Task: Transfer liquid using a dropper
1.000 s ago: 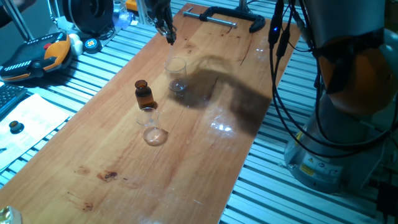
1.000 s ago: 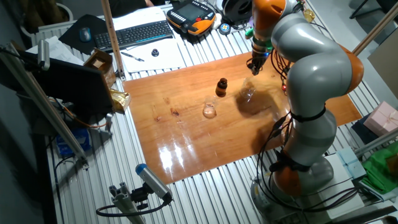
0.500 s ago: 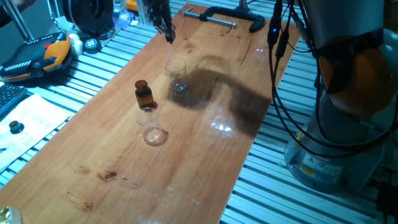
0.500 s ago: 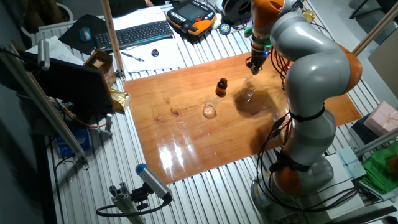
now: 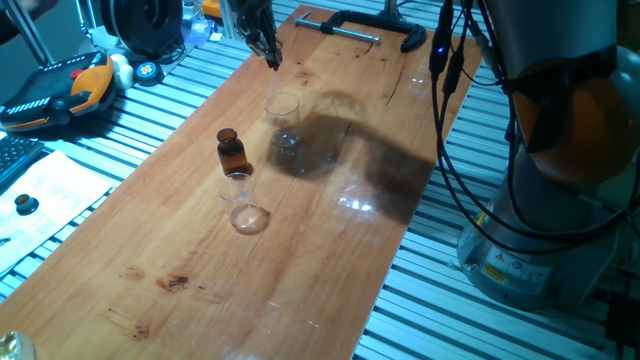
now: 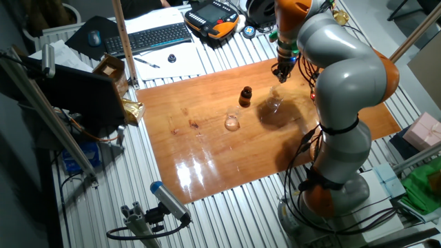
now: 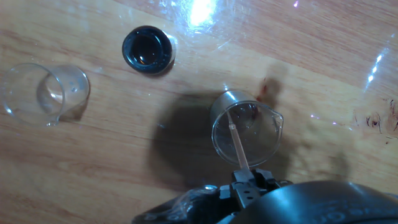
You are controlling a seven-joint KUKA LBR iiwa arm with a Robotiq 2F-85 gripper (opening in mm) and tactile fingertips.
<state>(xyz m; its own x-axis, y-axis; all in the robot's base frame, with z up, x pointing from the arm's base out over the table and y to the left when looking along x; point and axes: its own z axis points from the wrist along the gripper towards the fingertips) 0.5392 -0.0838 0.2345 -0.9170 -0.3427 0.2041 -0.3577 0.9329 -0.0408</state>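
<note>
My gripper point(image 7: 245, 185) is shut on the dropper point(image 7: 236, 148), a thin clear glass tube that points down over the mouth of a clear beaker point(image 7: 246, 132). The tube's tip hangs inside the beaker's rim outline. In one fixed view the gripper point(image 5: 270, 58) hovers above that beaker point(image 5: 284, 120); the tube is too thin to make out there. The amber-brown bottle point(image 7: 148, 49) stands open to the left of the beaker, also in one fixed view point(image 5: 232, 152). A second clear beaker point(image 7: 43, 93) stands further along point(image 5: 243, 200).
The wooden board point(image 5: 330, 230) lies on a slatted metal table. A black clamp point(image 5: 365, 28) grips its far end. A teach pendant point(image 5: 60, 90) and a keyboard point(image 6: 148, 36) lie off the board. Arm cables point(image 5: 450, 150) hang at the right edge.
The gripper with the dropper has shifted very slightly up and back above the beaker. The bottle and both beakers have not moved.
</note>
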